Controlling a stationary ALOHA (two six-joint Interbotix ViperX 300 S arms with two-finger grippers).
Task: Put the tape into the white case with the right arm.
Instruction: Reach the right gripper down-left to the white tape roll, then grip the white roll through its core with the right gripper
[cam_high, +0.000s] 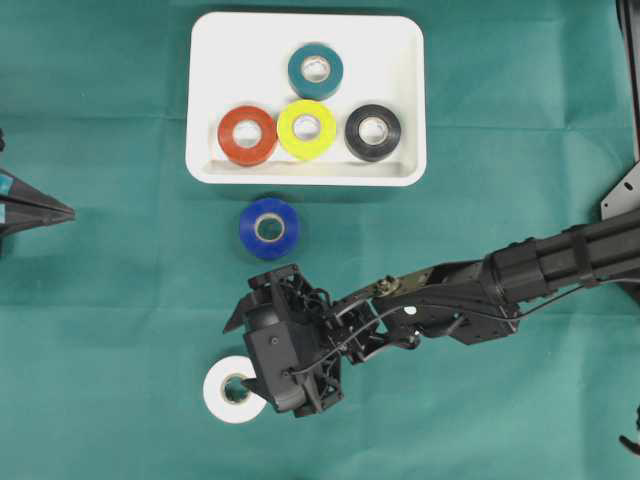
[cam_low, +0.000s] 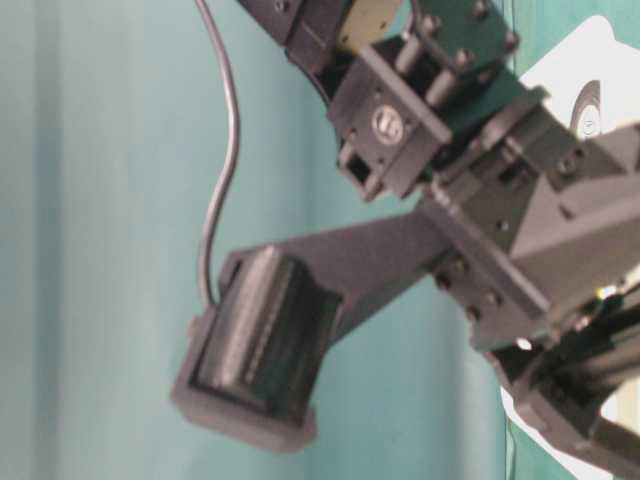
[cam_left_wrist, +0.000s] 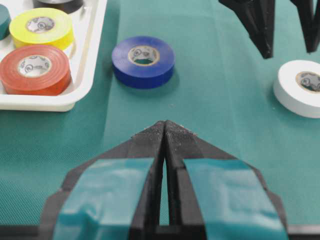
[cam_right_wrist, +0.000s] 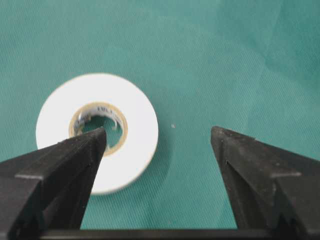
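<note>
On the green cloth (cam_high: 120, 120), at the 12 o'clock side of the overhead view, lies the white case (cam_high: 210, 60). Inside it are four rolls: a teal roll (cam_high: 316, 71) near the far rim, and in a row along the near rim a red roll (cam_high: 247, 135), a yellow roll (cam_high: 306, 130) and a black roll (cam_high: 373, 132). The yellow roll touches the red one. A blue roll (cam_high: 269, 228) lies flat on the cloth just outside the case, at 6 o'clock from its near rim.

The white tape (cam_high: 229, 392) lies flat at 7 o'clock from the centre, well apart from the case. The right arm (cam_high: 520, 265) reaches in from 3 o'clock, and the right gripper (cam_right_wrist: 157, 142) is above this tape. Its jaws stand open and hold nothing; in the right wrist view one finger (cam_right_wrist: 75, 165) is over the hole of the roll and the other is over bare cloth beside it. I cannot tell whether the finger touches the roll.

The left gripper (cam_left_wrist: 164, 131) rests at 9 o'clock, its jaws pressed together and empty, pointing toward the blue roll.
</note>
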